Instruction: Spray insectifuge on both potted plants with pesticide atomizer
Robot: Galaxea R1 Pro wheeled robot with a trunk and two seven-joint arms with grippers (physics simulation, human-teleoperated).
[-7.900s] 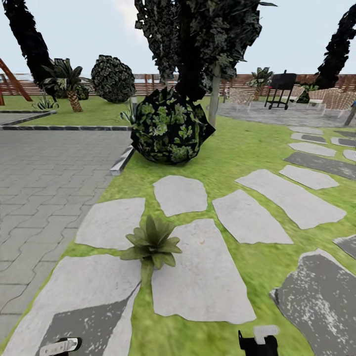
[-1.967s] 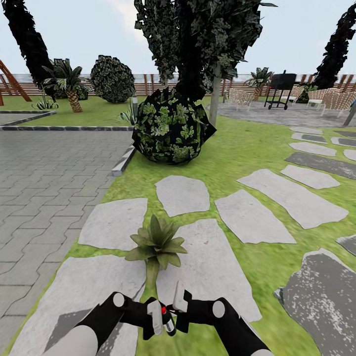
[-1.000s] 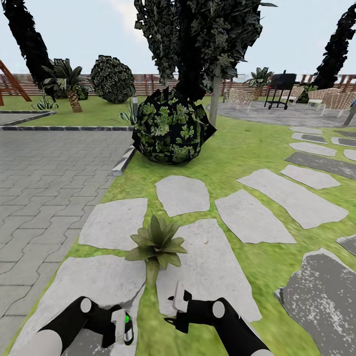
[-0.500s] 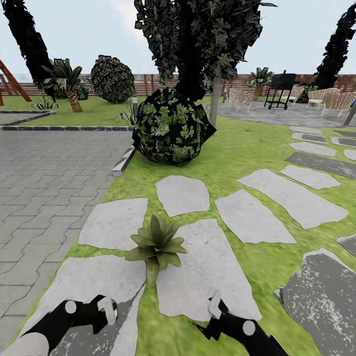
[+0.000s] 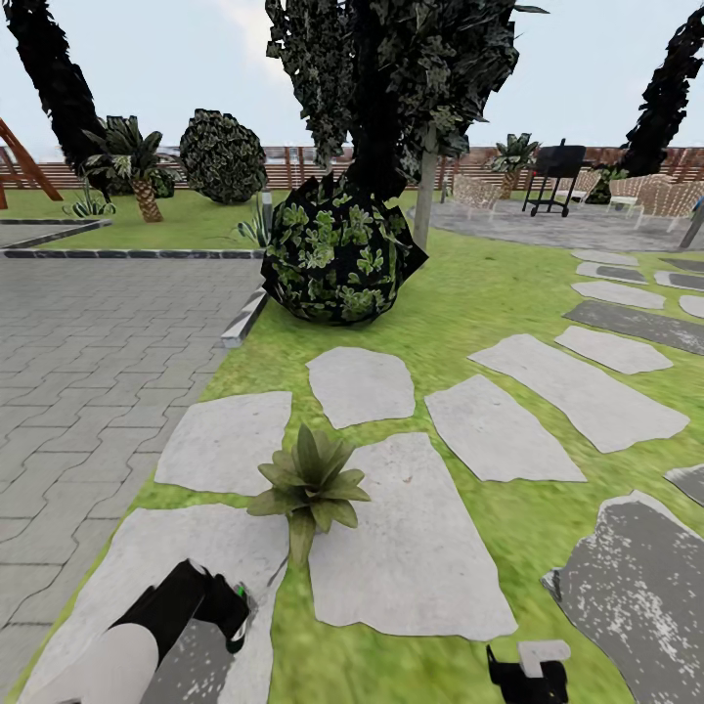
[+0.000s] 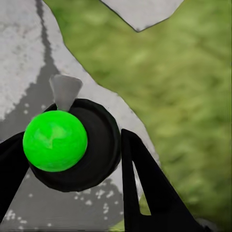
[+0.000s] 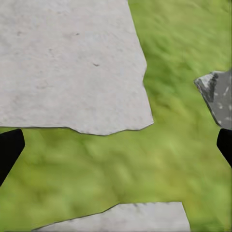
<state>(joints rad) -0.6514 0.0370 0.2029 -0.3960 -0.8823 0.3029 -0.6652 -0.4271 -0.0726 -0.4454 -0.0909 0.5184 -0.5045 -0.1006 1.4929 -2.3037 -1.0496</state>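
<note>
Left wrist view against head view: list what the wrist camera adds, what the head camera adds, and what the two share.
Left wrist view adds: a close look at the atomizer, with its grey nozzle and round black body sitting between the left gripper fingers.
Head view adds: the potted plant, the round dark bush, the paved area and the open right gripper.
Shared: the atomizer's green cap, the left gripper, a grey stepping stone beneath it and the grass.

Green-capped black atomizer
</note>
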